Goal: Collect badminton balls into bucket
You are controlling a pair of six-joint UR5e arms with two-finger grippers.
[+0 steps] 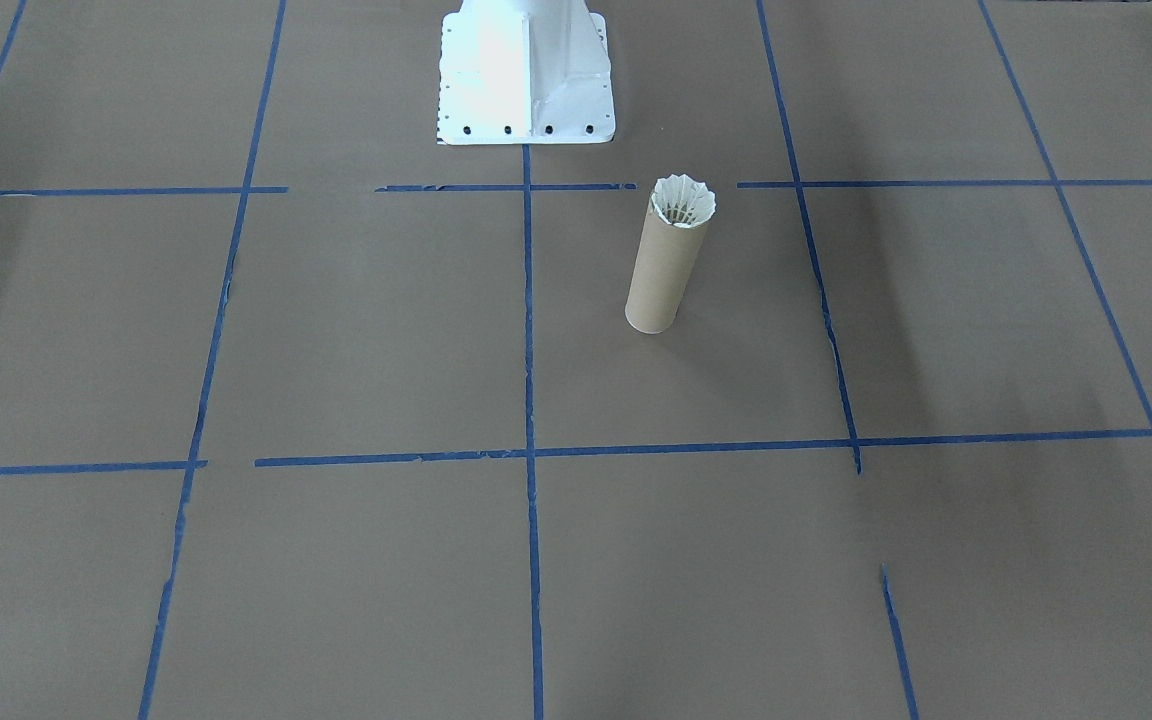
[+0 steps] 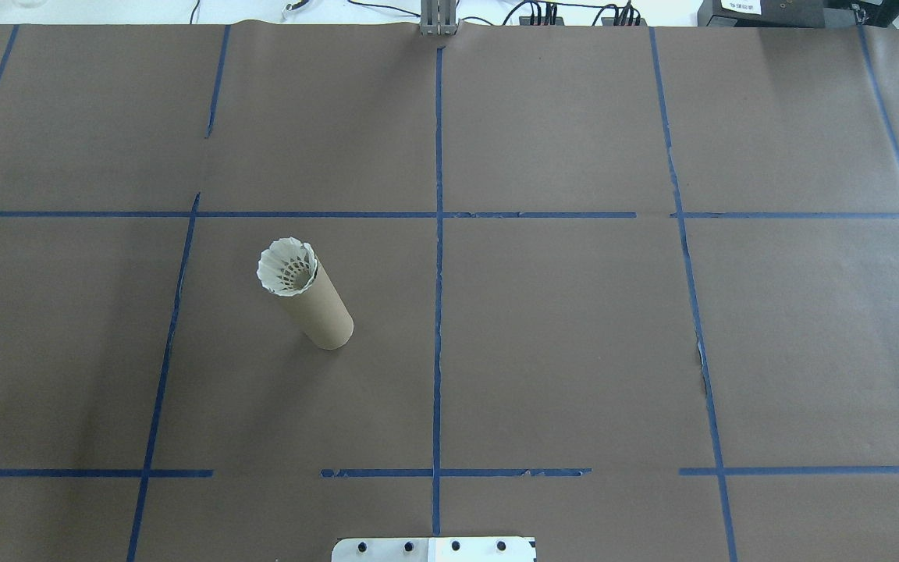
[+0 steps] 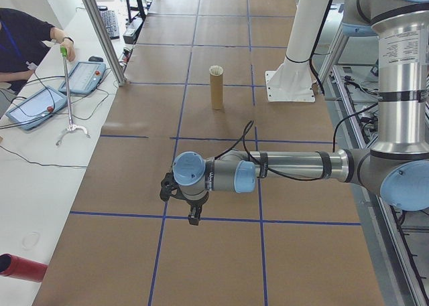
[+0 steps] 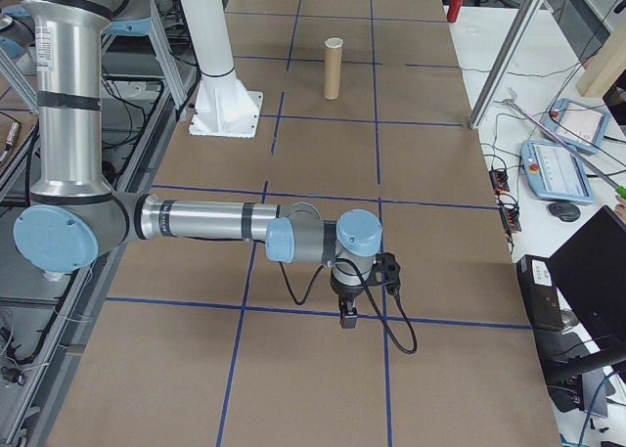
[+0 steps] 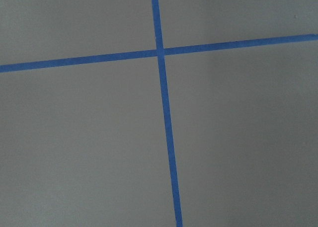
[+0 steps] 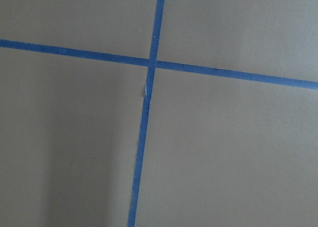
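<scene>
The bucket [image 1: 664, 272] [image 2: 323, 311] is a brown cardboard tube that stands upright on the brown paper table. A white feather badminton ball [image 1: 683, 203] [image 2: 287, 267] sits in its mouth, skirt up and flared just over the rim; its cork tip is hidden inside. In the side views the bucket [image 3: 216, 92] [image 4: 334, 73] stands far from both arms. My left gripper [image 3: 194, 218] and my right gripper [image 4: 348, 319] hang high over the table ends, pointing down, and I cannot tell if they are open or shut. Both wrist views show only paper and blue tape.
A white post stands near the bucket. Blue tape lines [image 2: 438, 273] grid the table. A person [image 3: 23, 41] sits at a side bench with tablets [image 3: 35, 108] and a grabber stick [image 3: 68, 92]. Another bench holds a pendant [image 4: 562, 168].
</scene>
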